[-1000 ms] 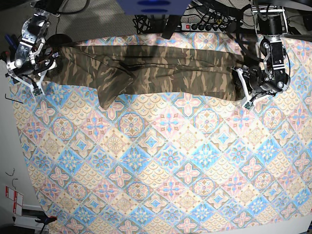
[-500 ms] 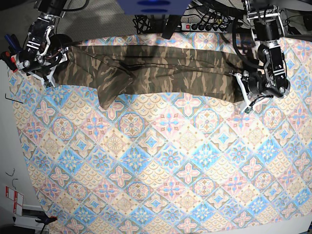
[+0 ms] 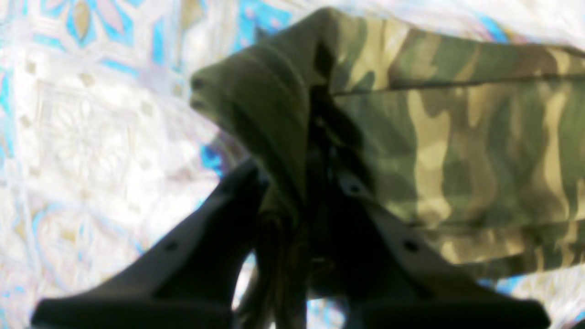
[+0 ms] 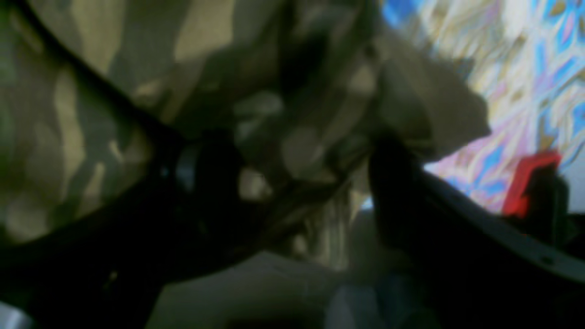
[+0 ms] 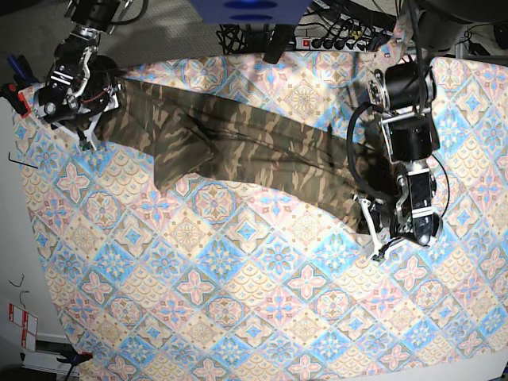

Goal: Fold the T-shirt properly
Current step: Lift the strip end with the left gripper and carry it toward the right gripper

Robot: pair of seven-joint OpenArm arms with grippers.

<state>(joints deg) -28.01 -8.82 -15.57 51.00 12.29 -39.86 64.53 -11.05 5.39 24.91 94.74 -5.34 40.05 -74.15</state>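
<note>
The camouflage T-shirt (image 5: 238, 143) lies as a long folded band, slanting from the table's far left down to the right middle. My left gripper (image 5: 371, 232), on the right of the base view, is shut on the shirt's right end. In the left wrist view its dark fingers (image 3: 237, 219) pinch a raised fold of the shirt (image 3: 457, 151). My right gripper (image 5: 89, 131), at the far left, is shut on the shirt's left end. In the blurred right wrist view, bunched shirt fabric (image 4: 68, 91) sits between the dark fingers (image 4: 411, 205).
The blue-pink-cream tile-patterned tablecloth (image 5: 262, 294) covers the table. A power strip with cables (image 5: 341, 40) lies beyond the far edge. A red and black clamp (image 5: 9, 89) sits at the table's left corner and also shows in the right wrist view (image 4: 530, 183).
My left gripper has moved toward the table's front, dragging the shirt's right end with it. The band went from level along the far edge to slanted. My right gripper barely shifted.
</note>
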